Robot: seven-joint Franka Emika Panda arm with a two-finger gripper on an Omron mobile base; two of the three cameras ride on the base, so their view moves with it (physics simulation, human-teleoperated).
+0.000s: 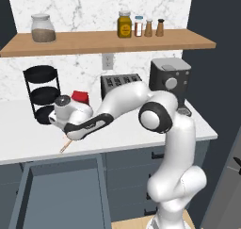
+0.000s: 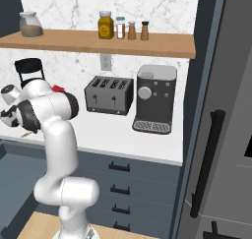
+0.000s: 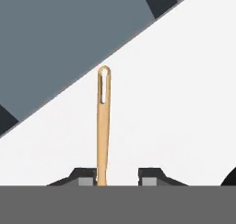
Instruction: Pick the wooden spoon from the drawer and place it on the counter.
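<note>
One wooden spoon (image 3: pixel 103 126) on desk (image 3: pixel 184 103), handle tip near desk's front edge, touching left finger. One claw (image 3: pixel 117 177), fingers apart, above it. One drawer (image 1: pixel 61 195) open below edge.

White counter (image 1: pixel 28 143) carries wooden spoon (image 3: pixel 103 126), toaster (image 1: pixel 117 84), coffee machine (image 1: pixel 170 79).
</note>
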